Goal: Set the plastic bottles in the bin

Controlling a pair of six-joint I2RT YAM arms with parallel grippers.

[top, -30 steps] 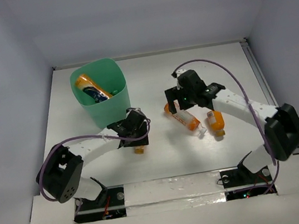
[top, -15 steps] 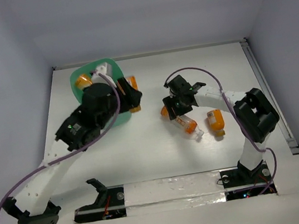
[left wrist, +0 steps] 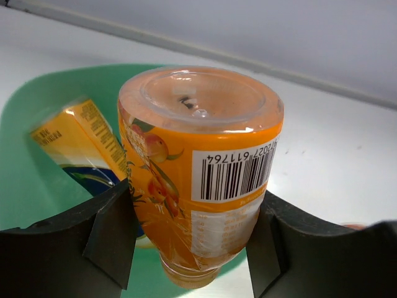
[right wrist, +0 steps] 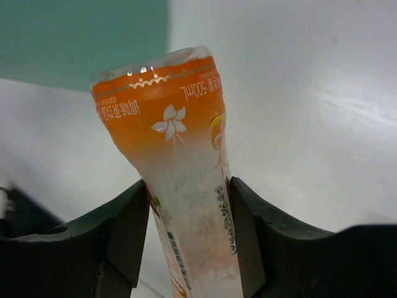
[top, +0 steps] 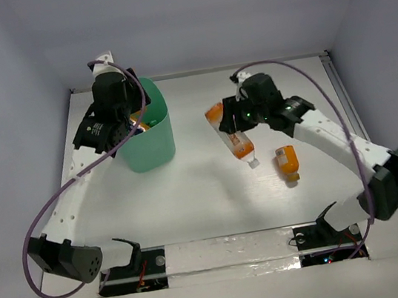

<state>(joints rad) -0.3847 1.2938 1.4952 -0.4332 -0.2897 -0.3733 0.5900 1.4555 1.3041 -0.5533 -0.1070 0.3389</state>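
Observation:
The mint-green bin (top: 154, 137) stands at the back left. My left gripper (top: 121, 117) is over its mouth, shut on an orange labelled bottle (left wrist: 198, 167) held base up above the bin (left wrist: 37, 192). Another orange bottle (left wrist: 77, 139) lies inside. My right gripper (top: 236, 122) is shut on a long orange and clear bottle (top: 231, 133), lifted off the table to the right of the bin; it shows between the fingers in the right wrist view (right wrist: 180, 161). A third orange bottle (top: 287, 161) lies on the table at the right.
White walls close in the table on three sides. The bin's side (right wrist: 80, 37) shows at the top left of the right wrist view. The arm bases stand at the near edge.
My left arm has carried its orange bottle from beside the bin to over its mouth. My right gripper has closed on the long bottle and lifted it off the table.

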